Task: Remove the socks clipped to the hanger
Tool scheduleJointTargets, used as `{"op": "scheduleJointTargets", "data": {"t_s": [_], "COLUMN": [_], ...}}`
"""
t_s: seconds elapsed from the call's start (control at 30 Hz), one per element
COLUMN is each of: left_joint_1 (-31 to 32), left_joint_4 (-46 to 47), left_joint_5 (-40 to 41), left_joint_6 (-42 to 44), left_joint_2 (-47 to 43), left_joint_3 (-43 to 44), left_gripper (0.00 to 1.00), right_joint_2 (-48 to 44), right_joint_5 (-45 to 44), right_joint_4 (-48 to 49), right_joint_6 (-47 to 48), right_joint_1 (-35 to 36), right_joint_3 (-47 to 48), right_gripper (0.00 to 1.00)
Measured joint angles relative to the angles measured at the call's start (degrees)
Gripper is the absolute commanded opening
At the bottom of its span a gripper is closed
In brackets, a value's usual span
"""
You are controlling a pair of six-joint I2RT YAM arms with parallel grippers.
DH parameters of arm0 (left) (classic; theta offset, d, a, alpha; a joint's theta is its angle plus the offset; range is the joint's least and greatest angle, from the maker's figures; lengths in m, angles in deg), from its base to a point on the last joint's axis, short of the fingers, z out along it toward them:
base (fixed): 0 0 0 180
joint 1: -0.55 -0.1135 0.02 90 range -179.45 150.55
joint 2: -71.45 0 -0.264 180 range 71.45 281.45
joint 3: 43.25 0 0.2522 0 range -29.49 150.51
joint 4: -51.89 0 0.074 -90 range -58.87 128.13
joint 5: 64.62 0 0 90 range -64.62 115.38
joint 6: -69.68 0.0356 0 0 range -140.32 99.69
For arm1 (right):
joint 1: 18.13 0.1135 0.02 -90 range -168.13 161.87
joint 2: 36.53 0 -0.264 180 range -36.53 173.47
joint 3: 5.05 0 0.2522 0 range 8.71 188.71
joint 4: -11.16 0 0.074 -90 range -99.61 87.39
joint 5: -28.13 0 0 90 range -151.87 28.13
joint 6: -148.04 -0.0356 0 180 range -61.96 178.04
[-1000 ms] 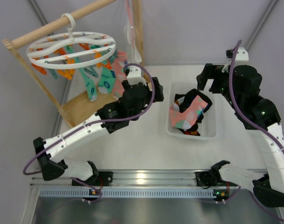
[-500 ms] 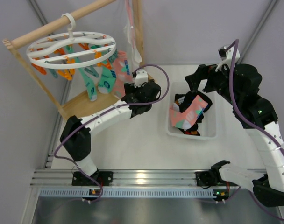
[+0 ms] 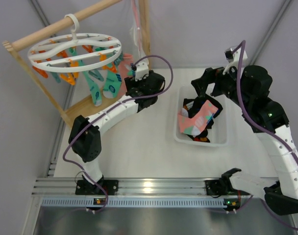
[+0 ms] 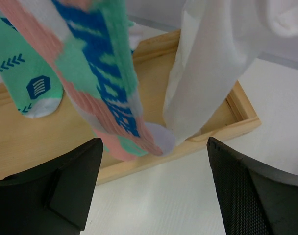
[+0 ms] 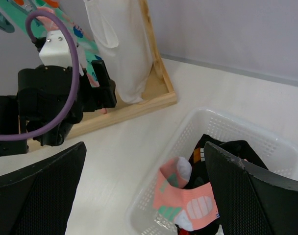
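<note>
The socks [image 3: 111, 84] hang under the hanger [image 3: 75, 49], left of the basket [image 3: 223, 117] on the table [image 3: 139, 147].

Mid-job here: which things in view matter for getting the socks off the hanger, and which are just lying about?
Job:
- hanger
- socks clipped to it
- left gripper, open, near their tips
- basket, likely the drop spot

Lying about:
- wooden frame
- white cloth hanging on it
</note>
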Motion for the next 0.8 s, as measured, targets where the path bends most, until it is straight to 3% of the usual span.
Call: {"op": "scheduleJointTargets", "data": {"t_s": [0.23,0.4,0.43,0.53,0.6,0.63,0.7,0.73,0.8], "left_joint_1": [-3.34,-5.33,-5.64,-6.1,-6.14,-6.14,-6.14,-6.12,-6.01], "left_joint_4": [1.88,5.03,5.46,6.75,7.52,7.74,7.8,7.91,8.28], "left_joint_5": [-0.02,-1.29,-1.55,-2.08,-2.12,-2.08,-2.08,-2.1,-2.19], "left_joint_6": [3.02,7.02,7.93,9.86,10.47,10.75,11.39,11.67,11.61], "left_joint_2": [0.55,2.64,3.34,4.81,5.11,5.14,5.14,5.14,5.05], "left_joint_3": [1.22,2.54,3.34,5.11,5.31,5.31,5.31,5.31,4.9], "left_gripper": [0.82,0.83,0.73,0.59,0.4,0.35,0.46,0.57,0.61], "right_joint_2": [2.23,3.43,3.65,4.09,4.24,4.28,4.33,4.39,4.57], "right_joint_5": [0.46,0.59,0.59,0.59,0.55,0.52,0.48,0.44,0.39], "right_joint_4": [0.04,0.0,0.0,0.02,-0.02,0.0,0.0,0.02,0.02], "right_joint_6": [0.42,0.83,0.9,1.25,1.38,1.44,1.57,1.68,1.88], "right_joint_1": [0.57,1.29,1.44,1.55,1.53,1.55,1.53,1.53,1.53], "right_joint_3": [0.07,0.13,0.13,0.15,0.15,0.17,0.17,0.17,0.17], "right_gripper": [1.0,0.99,0.99,0.99,0.99,1.0,0.99,1.0,1.0]}}
